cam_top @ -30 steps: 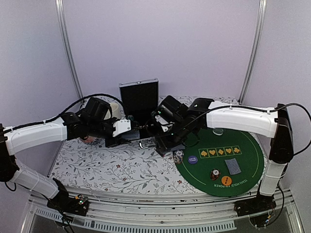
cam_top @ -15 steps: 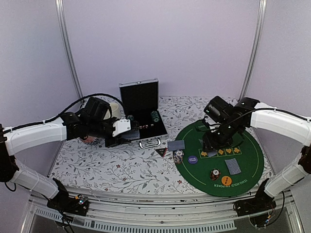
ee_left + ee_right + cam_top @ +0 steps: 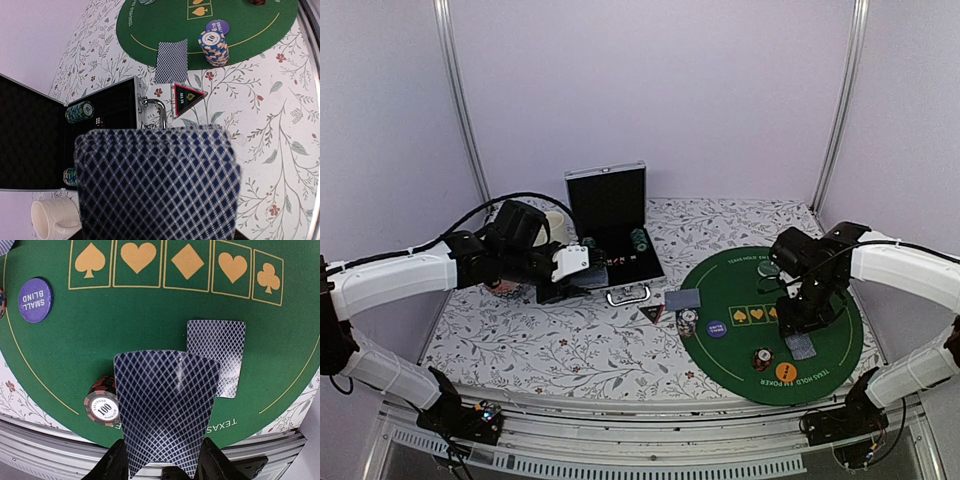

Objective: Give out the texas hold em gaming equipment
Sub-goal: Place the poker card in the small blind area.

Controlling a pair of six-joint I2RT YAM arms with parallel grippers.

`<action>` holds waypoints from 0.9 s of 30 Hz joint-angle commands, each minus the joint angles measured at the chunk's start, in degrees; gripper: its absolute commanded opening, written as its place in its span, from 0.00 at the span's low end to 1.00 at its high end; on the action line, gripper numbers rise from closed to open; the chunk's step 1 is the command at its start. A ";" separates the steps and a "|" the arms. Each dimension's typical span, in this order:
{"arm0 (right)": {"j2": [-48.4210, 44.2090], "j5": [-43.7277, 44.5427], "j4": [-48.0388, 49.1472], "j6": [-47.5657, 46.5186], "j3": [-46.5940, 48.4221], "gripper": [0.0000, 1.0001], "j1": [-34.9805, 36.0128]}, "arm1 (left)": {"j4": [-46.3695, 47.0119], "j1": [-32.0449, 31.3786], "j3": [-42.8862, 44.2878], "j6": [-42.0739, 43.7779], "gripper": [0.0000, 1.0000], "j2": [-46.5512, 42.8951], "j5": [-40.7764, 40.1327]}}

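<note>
The right gripper is clamping 1 blue-backed card by its lower edge, holding it bowed over the green mat at the bottom centre of the right wrist view. A second card is lying flat on the mat just right of it. A 100 chip stack is sitting at lower left, and the purple small blind disc is lying at upper left. The left gripper is hanging left of centre in the top view, beside the open black case. It is gripping a deck of cards that is filling the lower half of the left wrist view. A triangular marker is lying on the table above the deck.
</note>
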 commanded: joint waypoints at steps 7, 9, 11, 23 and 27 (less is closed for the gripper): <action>1.55 3.53 3.64 -2.36 -3.41 0.48 -1.64 | 1.06 -0.33 -0.28 0.34 0.49 -1.00 0.62; 2.79 3.87 3.83 -2.85 -3.25 0.48 -1.83 | 1.06 -0.27 -0.32 0.34 0.49 -1.08 0.66; 3.57 4.77 3.68 -2.66 -3.25 0.48 -2.55 | 1.06 -0.33 -0.36 0.34 0.49 -1.17 0.59; 9.87 3.80 5.14 -2.93 -4.59 0.47 -4.65 | 1.06 -0.33 -0.54 0.52 0.49 -1.53 0.53; 10.81 4.17 5.47 -3.96 -4.10 0.47 -4.63 | 1.15 -0.31 -0.63 0.52 0.50 -1.45 0.40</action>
